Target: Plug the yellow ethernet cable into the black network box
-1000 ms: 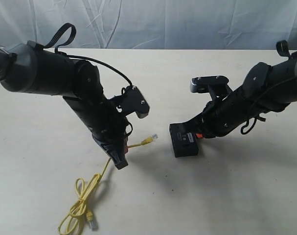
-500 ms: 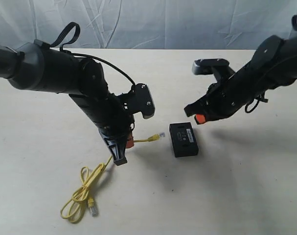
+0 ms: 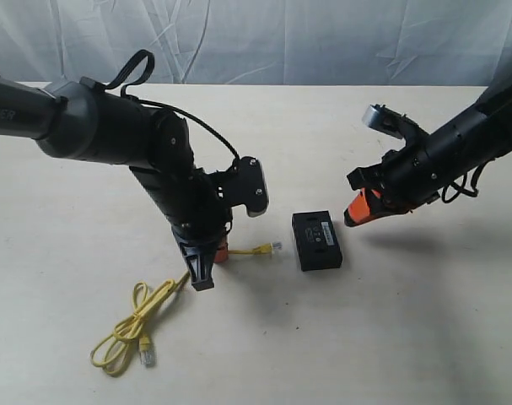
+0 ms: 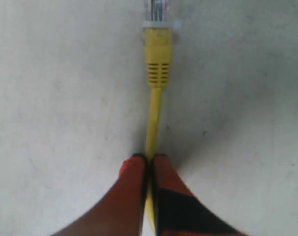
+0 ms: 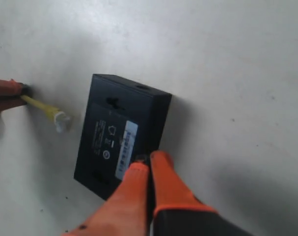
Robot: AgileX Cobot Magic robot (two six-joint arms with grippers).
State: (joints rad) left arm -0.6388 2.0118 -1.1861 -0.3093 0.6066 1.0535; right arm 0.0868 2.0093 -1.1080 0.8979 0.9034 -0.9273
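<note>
Since half a second ago the right claw (image 3: 357, 215) has drawn back to the right, and the cable's loose coil has slid along the counter (image 3: 424, 337).

Nearest the camera in the exterior view, the yellow ethernet cable (image 3: 249, 250) lies in slack loops, its free plug (image 3: 146, 356) resting at the coil's edge. From there the cord climbs to the left claw (image 3: 212, 257), which is pinched tight on it a little behind the leading plug (image 3: 275, 246). That short stretch runs roughly level and points right, at the left long side of the black network box (image 3: 316, 240), with a small gap between plug and box. The box lies flat, label up, its long axis running near to far. Its ports are hard to make out.

The left wrist view shows the orange fingertips (image 4: 134, 169) squeezing the cord, with the plug cut off by the frame edge. In the right wrist view the right claw's fingers are pressed together on nothing; whether they touch the box I cannot tell.

Farther back, the left arm slants steeply down, and the right arm reaches in low from the right edge.
</note>
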